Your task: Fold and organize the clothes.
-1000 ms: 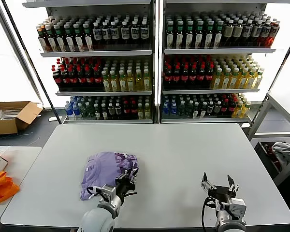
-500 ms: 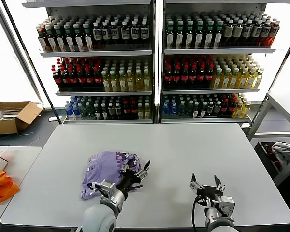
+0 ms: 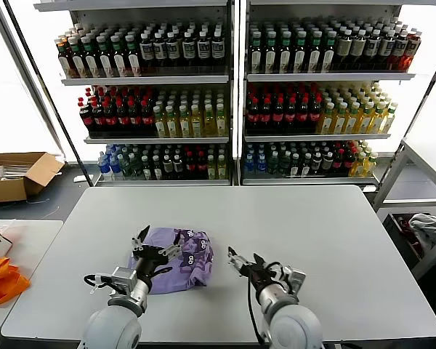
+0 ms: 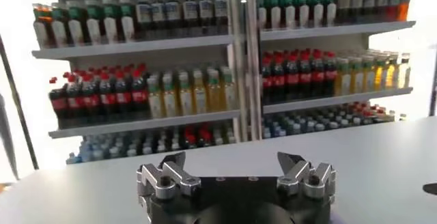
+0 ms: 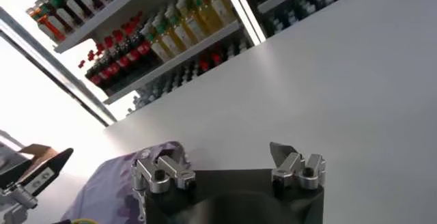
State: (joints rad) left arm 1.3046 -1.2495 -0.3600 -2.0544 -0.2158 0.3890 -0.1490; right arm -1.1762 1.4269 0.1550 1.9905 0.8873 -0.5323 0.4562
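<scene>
You are in a shop-like room: behind the grey table, shelves carry rows of bottled drinks.

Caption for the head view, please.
Open left gripper over crumpled lavender T-shirt; open right gripper beside it above table.

The lavender T-shirt lies bunched on the near-left part of the grey table. Beyond the shirt, the tabletop runs bare to its far edge, and to the shirt's right it stays bare across to the right edge. The left gripper, jaws spread, hangs over the shirt's left half; the right gripper, also spread, sits just beside the shirt's right edge. Bottle shelves stand behind the table, well apart from the shirt.
</scene>
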